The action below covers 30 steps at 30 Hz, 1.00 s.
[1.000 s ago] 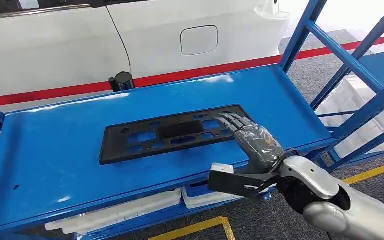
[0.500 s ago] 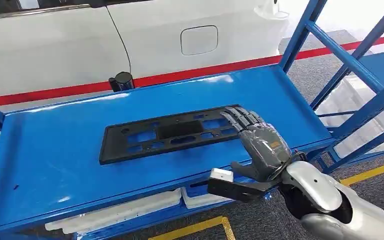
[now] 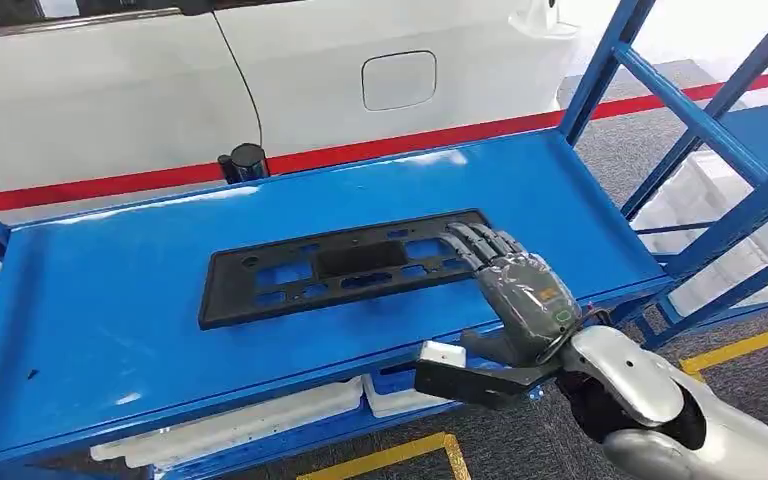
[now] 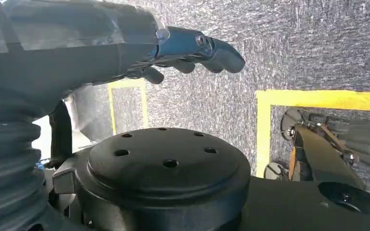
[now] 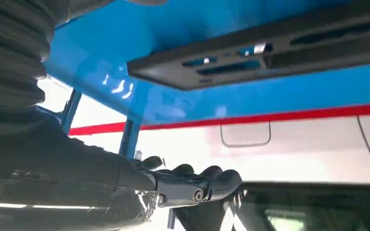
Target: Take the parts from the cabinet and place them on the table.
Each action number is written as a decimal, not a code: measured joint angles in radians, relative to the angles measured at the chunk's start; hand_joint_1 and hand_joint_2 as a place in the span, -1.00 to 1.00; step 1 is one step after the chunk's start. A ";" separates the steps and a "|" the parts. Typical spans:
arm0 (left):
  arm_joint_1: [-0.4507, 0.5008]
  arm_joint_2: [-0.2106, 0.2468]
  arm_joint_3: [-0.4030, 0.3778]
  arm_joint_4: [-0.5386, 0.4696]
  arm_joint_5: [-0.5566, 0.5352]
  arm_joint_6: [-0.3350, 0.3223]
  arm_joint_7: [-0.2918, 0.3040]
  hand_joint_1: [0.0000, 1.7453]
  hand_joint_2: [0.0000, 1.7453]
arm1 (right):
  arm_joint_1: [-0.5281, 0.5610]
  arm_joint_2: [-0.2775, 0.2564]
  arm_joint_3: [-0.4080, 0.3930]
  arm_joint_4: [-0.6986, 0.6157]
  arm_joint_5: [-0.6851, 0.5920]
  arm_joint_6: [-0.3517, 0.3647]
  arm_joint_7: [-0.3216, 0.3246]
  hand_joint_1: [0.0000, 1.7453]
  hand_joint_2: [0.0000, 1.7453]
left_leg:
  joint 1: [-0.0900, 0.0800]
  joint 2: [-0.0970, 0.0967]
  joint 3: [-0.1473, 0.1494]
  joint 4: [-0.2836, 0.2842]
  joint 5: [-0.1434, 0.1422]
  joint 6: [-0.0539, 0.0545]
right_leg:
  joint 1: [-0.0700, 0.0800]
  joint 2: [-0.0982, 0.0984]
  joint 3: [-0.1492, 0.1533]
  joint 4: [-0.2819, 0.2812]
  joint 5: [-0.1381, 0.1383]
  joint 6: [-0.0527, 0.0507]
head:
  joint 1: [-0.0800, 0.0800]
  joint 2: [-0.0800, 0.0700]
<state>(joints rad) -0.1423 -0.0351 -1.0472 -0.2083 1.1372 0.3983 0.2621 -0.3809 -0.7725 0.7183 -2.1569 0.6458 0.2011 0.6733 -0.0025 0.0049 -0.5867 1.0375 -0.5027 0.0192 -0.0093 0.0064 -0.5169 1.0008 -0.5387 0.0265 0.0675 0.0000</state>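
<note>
A flat black plate-frame part [image 3: 345, 265] lies on the blue table [image 3: 110, 310], lengthwise across its middle. My right hand [image 3: 525, 290] is at the part's right end, fingers stretched out over its corner and holding nothing. In the right wrist view the part [image 5: 270, 53] lies flat on the blue table top [image 5: 125, 48], and a gap separates it from my right hand [image 5: 192, 185]. My left hand [image 4: 183, 48] hangs over grey carpet, fingers loosely extended and empty.
A white car body [image 3: 110, 90] and a red floor line [image 3: 410, 145] run behind the table. A black cylinder [image 3: 243, 162] stands at the table's far edge. A blue rack frame [image 3: 700, 120] rises at the right. White foam trays [image 3: 260, 420] lie under the table.
My right hand has shifted slightly right and back toward me, its fingers still over the part's right end. The part has stayed where it was.
</note>
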 joint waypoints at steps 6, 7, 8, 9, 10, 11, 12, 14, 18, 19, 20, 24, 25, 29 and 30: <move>0.000 0.000 0.000 0.000 0.004 0.000 0.000 -1.00 1.00 | 0.018 0.008 -0.003 0.006 -0.017 0.035 0.001 -1.00 1.00 | 0.000 0.000 0.000 0.000 0.000 0.000 | 0.000 0.000 0.000 0.000 0.000 0.000 | 0.000 0.000; 0.000 0.000 0.000 0.000 0.005 0.000 0.000 -1.00 1.00 | 0.018 0.009 -0.003 0.009 -0.011 0.040 0.003 -1.00 1.00 | 0.000 0.000 0.000 0.000 0.000 0.000 | 0.000 0.000 0.000 0.000 0.000 0.000 | 0.000 0.000; 0.000 0.000 0.000 0.000 0.005 0.000 0.000 -1.00 1.00 | 0.020 0.010 -0.003 0.011 -0.004 0.043 0.003 -1.00 1.00 | 0.000 0.000 0.000 0.000 0.000 0.000 | 0.000 0.000 0.000 0.000 0.000 0.000 | 0.000 0.000; 0.000 0.000 0.000 0.000 0.005 0.000 0.000 -1.00 1.00 | 0.024 0.011 -0.002 0.015 0.002 0.043 0.004 -1.00 1.00 | 0.000 0.000 0.000 0.000 0.000 0.000 | 0.000 0.000 0.000 0.000 0.000 0.000 | 0.000 0.000; 0.000 0.000 -0.001 0.000 0.005 0.000 0.000 -1.00 1.00 | 0.029 0.013 -0.002 0.018 0.005 0.043 0.004 -1.00 1.00 | 0.000 0.000 0.000 0.000 0.000 0.000 | 0.000 0.000 0.000 0.000 0.000 0.000 | 0.000 0.000; 0.000 0.000 -0.001 0.000 0.005 0.000 0.000 -1.00 1.00 | 0.033 0.014 -0.002 0.022 0.007 0.042 0.004 -1.00 1.00 | 0.000 0.000 0.000 0.000 0.000 0.000 | 0.000 0.000 0.000 0.000 0.000 0.000 | 0.000 0.000; 0.000 0.000 -0.001 0.000 0.005 0.000 0.001 -1.00 1.00 | 0.034 0.016 -0.002 0.026 0.011 0.040 0.003 -1.00 1.00 | 0.000 0.000 0.000 0.000 0.000 0.000 | 0.000 0.000 0.000 0.000 0.000 0.000 | 0.000 0.000; 0.000 0.001 -0.001 0.000 0.005 0.000 0.003 -1.00 1.00 | 0.036 0.018 -0.002 0.033 0.015 0.038 0.003 -1.00 1.00 | 0.000 0.001 0.000 0.000 0.000 0.000 | 0.000 0.000 0.000 0.000 0.000 0.000 | 0.000 0.000; 0.000 0.001 -0.001 0.000 0.008 0.000 0.004 -1.00 1.00 | 0.039 0.024 -0.002 0.045 0.017 0.037 -0.001 -1.00 1.00 | 0.000 0.001 0.000 0.000 0.000 0.000 | 0.000 0.000 0.000 0.000 0.000 0.000 | 0.000 0.000; 0.000 0.001 -0.001 0.000 0.008 0.000 0.004 -1.00 1.00 | 0.039 0.027 -0.002 0.047 0.017 0.037 -0.002 -1.00 1.00 | 0.000 0.001 0.000 0.000 0.000 0.000 | 0.000 0.000 0.000 0.000 0.000 0.000 | 0.000 0.000; 0.000 0.001 -0.001 0.000 0.008 0.000 0.004 -1.00 1.00 | 0.039 0.028 -0.002 0.050 0.018 0.037 -0.002 -1.00 1.00 | 0.000 0.001 0.000 0.000 0.000 0.000 | 0.000 0.000 0.000 0.000 0.000 0.000 | 0.000 0.000; 0.000 0.002 -0.001 0.000 0.009 0.000 0.003 -1.00 1.00 | 0.039 0.035 -0.002 0.060 0.022 0.037 -0.004 -1.00 1.00 | 0.000 0.002 0.000 0.000 0.000 0.000 | 0.000 0.000 0.000 0.000 0.000 0.000 | 0.000 0.000; 0.000 0.002 -0.001 0.000 0.010 0.000 0.003 -1.00 1.00 | 0.039 0.037 -0.002 0.062 0.026 0.037 -0.005 -1.00 1.00 | 0.000 0.002 0.000 0.000 0.000 0.000 | 0.000 0.000 0.000 0.000 0.000 0.000 | 0.000 0.000; 0.000 0.002 -0.001 0.000 0.012 0.000 0.000 -1.00 1.00 | 0.038 0.041 -0.002 0.074 0.066 0.040 -0.004 -1.00 1.00 | 0.000 0.002 0.000 0.000 0.000 0.000 | 0.000 0.000 0.000 0.000 0.000 0.000 | 0.000 0.000; 0.000 0.002 -0.001 0.000 0.014 0.000 0.000 -1.00 1.00 | 0.038 0.041 -0.002 0.076 0.076 0.040 -0.003 -1.00 1.00 | 0.000 0.002 0.000 0.000 0.000 0.000 | 0.000 0.000 0.000 0.000 0.000 0.000 | 0.000 0.000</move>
<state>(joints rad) -0.1425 -0.0336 -1.0483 -0.2083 1.1509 0.3979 0.2621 -0.3429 -0.7313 0.7160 -2.0809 0.7218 0.2415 0.6703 -0.0025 0.0067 -0.5868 1.0374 -0.5028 0.0192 -0.0092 0.0066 -0.5170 1.0008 -0.5387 0.0265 0.0675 0.0000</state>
